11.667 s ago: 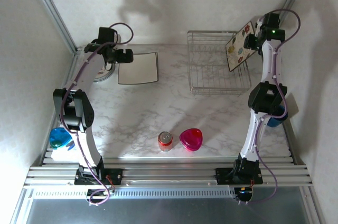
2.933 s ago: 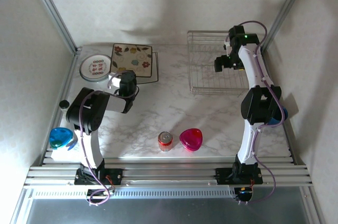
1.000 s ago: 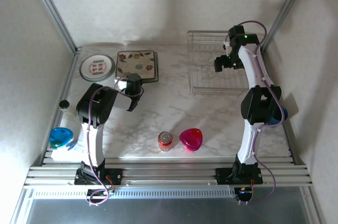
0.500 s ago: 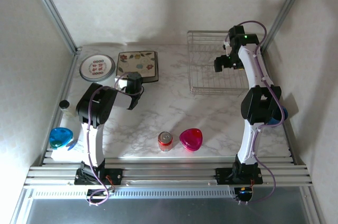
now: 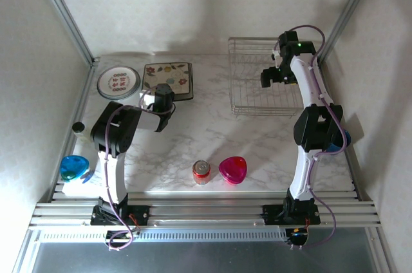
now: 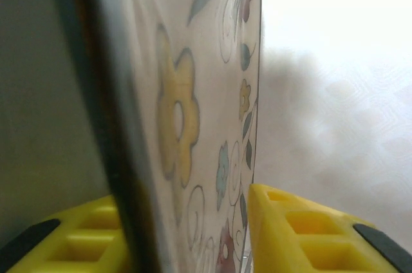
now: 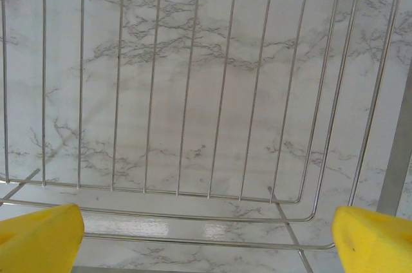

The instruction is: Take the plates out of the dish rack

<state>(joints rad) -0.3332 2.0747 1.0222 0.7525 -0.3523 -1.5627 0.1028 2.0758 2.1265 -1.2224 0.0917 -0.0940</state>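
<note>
Cream square plate (image 5: pixel 168 78) with a floral pattern, flat on the marble table (image 5: pixel 193 138), upper left of centre in the top view. Just to its left, a round white plate (image 5: pixel 118 82) with red motifs and a grey rim. Both outside the dish rack (image 5: pixel 254 86) and well apart from it.

Near edge of the square plate met by the left gripper (image 5: pixel 165 97), arm folded low beneath it in the frame. From the left wrist: plate seen edge-on, dark brown rim and a yellow flower running up the middle. One yellow finger (image 6: pixel 77 237) at lower left and another finger (image 6: pixel 309 234) at lower right, straddling the plate's rim. Lower-right finger flush against the patterned face; lower-left one partly hidden behind the dark rim. Cannot tell whether pressing on the plate or merely loose around it.

Silver wire dish rack at upper right of the top view, with the right gripper (image 5: pixel 273 77) hovering above its right half. From the right wrist: yellow fingertips (image 7: pixel 38 234) in the two bottom corners, spread wide, gripping nothing, with rack wires and veined marble below.

Lower middle of the top view: red can (image 5: pixel 201 171) just beside a pink heart-shaped dish (image 5: pixel 232 169). Blue object (image 5: pixel 72 167) at the lower left edge of the table.
</note>
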